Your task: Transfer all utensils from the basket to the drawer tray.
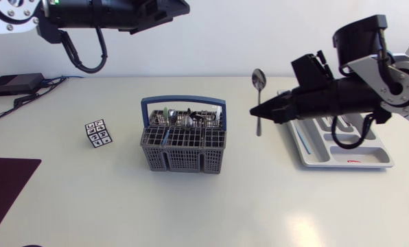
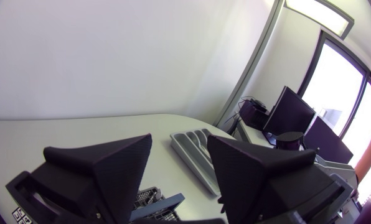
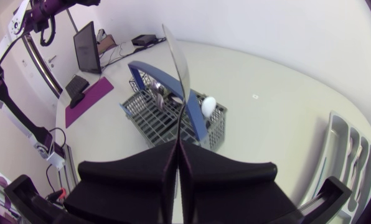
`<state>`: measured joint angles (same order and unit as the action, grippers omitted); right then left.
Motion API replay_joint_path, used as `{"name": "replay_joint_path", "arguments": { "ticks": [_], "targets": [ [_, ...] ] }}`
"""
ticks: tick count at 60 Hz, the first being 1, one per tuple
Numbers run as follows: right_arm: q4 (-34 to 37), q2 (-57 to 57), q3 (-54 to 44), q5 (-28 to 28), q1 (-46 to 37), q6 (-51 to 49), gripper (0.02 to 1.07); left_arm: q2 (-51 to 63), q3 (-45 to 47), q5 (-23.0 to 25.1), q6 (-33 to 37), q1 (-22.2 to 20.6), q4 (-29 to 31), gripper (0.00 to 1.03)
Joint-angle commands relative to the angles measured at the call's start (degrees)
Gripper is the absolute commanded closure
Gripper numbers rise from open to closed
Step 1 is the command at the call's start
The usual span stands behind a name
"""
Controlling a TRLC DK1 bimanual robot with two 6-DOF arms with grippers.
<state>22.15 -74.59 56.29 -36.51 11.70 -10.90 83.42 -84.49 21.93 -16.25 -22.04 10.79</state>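
Observation:
A grey utensil basket (image 1: 184, 144) with a blue handle stands mid-table, with several utensils (image 1: 180, 118) upright in it. To its right, above the table, my right gripper (image 1: 259, 110) is shut on a metal spoon (image 1: 259, 86) that stands bowl up. In the right wrist view the spoon (image 3: 176, 62) rises from between the shut fingers (image 3: 142, 174), with the basket (image 3: 167, 118) beyond it. The grey drawer tray (image 1: 342, 147) lies under my right arm. My left gripper (image 2: 179, 168) is open and holds nothing, high over the table.
A small cube with printed markers (image 1: 98, 133) sits left of the basket. A dark mat (image 1: 5, 185) covers the front left corner. A black box (image 1: 16, 84) with cables lies at the back left.

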Motion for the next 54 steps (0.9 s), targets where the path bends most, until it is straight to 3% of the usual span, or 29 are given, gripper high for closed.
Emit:
{"name": "replay_joint_path", "arguments": {
  "ticks": [1,14,26,39,48,54],
  "targets": [
    [5.18,0.32,1.01,-2.25,-5.64,-9.76,1.01,-1.42,-0.68,-0.75,2.1,2.27,1.78,0.35],
    [23.38,-6.01,6.46,-3.48,-25.42,-43.6,1.01,-3.17,1.17,-1.19,9.66,6.84,8.37,0.35],
    [30.85,-19.72,14.9,0.04,-40.27,-66.89,1.01,-3.0,6.18,-1.98,16.69,8.42,12.86,0.35],
    [31.2,-29.48,20.35,7.24,-46.25,-81.57,1.01,-4.93,13.12,-1.98,20.82,8.42,13.56,0.35],
    [29.88,-32.11,21.58,11.29,-46.95,-86.31,1.01,-6.69,17.43,-1.89,22.58,7.01,13.74,0.35],
    [25.05,-33.34,20.35,14.63,-47.04,-89.39,1.01,-8.18,20.24,-2.16,23.99,5.96,13.74,0.35]
  ]
}}
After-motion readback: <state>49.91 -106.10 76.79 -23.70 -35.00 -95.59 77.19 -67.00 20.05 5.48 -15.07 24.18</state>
